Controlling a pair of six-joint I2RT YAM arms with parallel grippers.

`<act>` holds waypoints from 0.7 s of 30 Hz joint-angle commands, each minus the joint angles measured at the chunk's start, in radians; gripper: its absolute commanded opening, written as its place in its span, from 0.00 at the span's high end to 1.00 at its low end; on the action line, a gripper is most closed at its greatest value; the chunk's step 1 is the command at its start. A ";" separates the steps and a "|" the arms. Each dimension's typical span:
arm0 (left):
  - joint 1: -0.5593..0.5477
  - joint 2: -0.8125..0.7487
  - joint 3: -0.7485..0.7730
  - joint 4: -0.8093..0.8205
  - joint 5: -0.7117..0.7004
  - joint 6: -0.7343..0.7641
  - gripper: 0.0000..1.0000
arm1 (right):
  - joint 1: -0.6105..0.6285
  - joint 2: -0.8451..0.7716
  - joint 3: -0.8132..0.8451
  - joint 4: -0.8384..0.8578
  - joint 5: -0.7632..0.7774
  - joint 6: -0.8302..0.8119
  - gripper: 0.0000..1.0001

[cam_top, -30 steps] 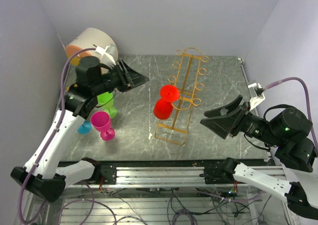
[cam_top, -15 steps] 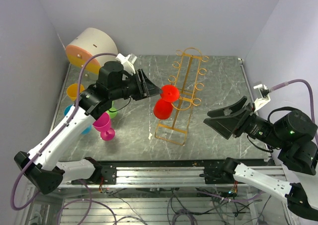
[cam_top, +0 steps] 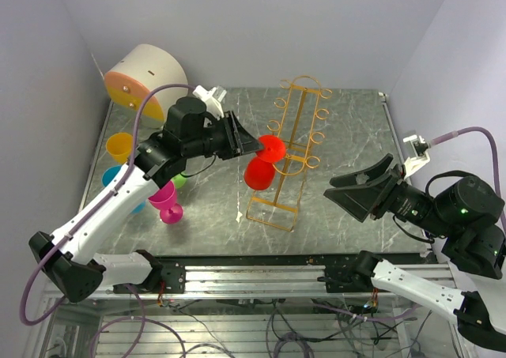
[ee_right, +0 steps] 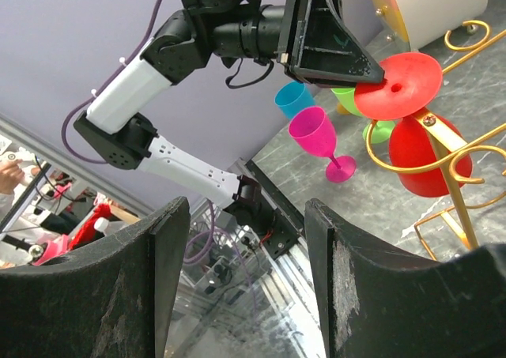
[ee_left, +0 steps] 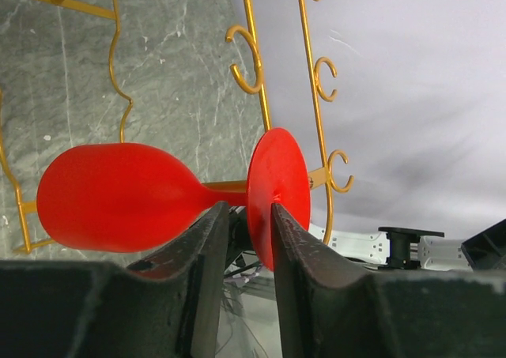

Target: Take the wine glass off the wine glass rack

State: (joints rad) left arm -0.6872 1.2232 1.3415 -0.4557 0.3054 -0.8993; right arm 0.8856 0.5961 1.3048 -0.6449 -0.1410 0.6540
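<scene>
Left tool [ee_left: 247, 209], fingers parted, brackets the red wine glass [ee_left: 118, 196] on the rack [cam_top: 291, 165]; seemingly light, stiff plastic, best pinched at its stem; right tool [ee_right: 245, 208] released.

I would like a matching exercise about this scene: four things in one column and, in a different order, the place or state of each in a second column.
Things:
1. red wine glass
2. pink wine glass
3. left gripper
4. right gripper

Places or states:
A. open, holding nothing
B. hanging bowl down on the wine glass rack
C. around the rim of the red foot
D. standing upright on the table

Pairs: 1-B, 2-D, 3-C, 4-A.
</scene>
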 commanded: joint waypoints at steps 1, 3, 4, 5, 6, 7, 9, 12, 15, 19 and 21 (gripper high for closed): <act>-0.016 0.019 0.041 0.064 -0.010 -0.009 0.65 | 0.002 -0.016 -0.007 0.007 0.018 0.001 0.41; -0.019 0.027 0.045 0.066 -0.006 -0.010 0.71 | 0.002 -0.019 -0.004 0.001 0.023 0.001 0.41; -0.022 0.030 0.050 0.063 -0.007 -0.009 0.75 | 0.002 -0.019 -0.001 0.000 0.026 0.001 0.41; -0.022 0.031 0.054 0.061 -0.008 -0.009 0.79 | 0.002 -0.021 -0.001 -0.002 0.028 0.001 0.41; -0.023 0.030 0.059 0.058 -0.009 -0.008 0.83 | 0.001 -0.022 -0.001 -0.003 0.030 0.000 0.41; -0.023 0.029 0.065 0.054 -0.013 -0.007 0.85 | 0.002 -0.021 -0.001 -0.003 0.030 0.001 0.41; -0.024 0.025 0.082 0.041 -0.021 -0.004 0.87 | 0.002 -0.022 -0.001 -0.001 0.029 0.001 0.41; -0.024 0.019 0.113 0.012 -0.037 0.003 0.86 | 0.002 -0.022 -0.007 0.005 0.028 0.005 0.41; -0.024 0.008 0.148 -0.021 -0.061 0.004 0.86 | 0.001 -0.026 -0.017 0.018 0.029 0.011 0.41; -0.024 -0.005 0.161 -0.033 -0.081 -0.004 0.87 | 0.002 -0.030 -0.023 0.030 0.029 0.019 0.41; -0.024 -0.016 0.152 -0.035 -0.090 -0.009 0.87 | 0.001 -0.031 -0.021 0.028 0.027 0.019 0.41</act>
State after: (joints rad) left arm -0.7059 1.2373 1.4677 -0.4812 0.2703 -0.9146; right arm 0.8856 0.5804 1.2865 -0.6453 -0.1223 0.6628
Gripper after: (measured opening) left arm 0.137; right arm 0.592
